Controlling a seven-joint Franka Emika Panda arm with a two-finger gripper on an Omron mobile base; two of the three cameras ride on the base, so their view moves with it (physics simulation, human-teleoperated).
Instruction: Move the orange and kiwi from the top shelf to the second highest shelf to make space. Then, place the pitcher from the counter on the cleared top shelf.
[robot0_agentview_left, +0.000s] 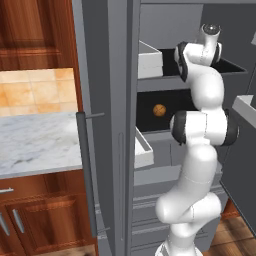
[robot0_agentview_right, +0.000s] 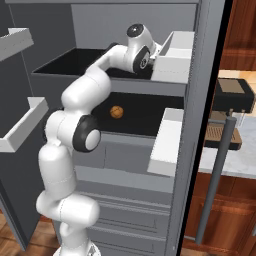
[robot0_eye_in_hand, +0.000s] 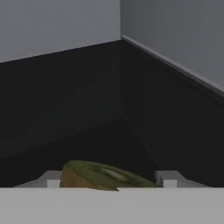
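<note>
The kiwi (robot0_eye_in_hand: 100, 175), green-brown, lies on the black top shelf (robot0_eye_in_hand: 87, 109) right between my fingertips. My gripper (robot0_eye_in_hand: 109, 180) touches it on both sides, shut on it. In the base views the arm reaches deep over the top shelf (robot0_agentview_right: 65, 62) of the open fridge. The orange (robot0_agentview_left: 159, 110) (robot0_agentview_right: 116, 112) rests on the second highest shelf (robot0_agentview_right: 145, 117) below. The marbled counter (robot0_agentview_left: 35, 140) lies left of the fridge. The pitcher is out of view.
White door bins (robot0_agentview_right: 175, 55) (robot0_agentview_right: 165, 145) hang close to my hand on the right door, others (robot0_agentview_right: 22, 125) on the left door. The fridge's grey back and side walls (robot0_eye_in_hand: 175, 35) meet just beyond the kiwi. A coffee machine (robot0_agentview_right: 232, 95) stands on the counter at right.
</note>
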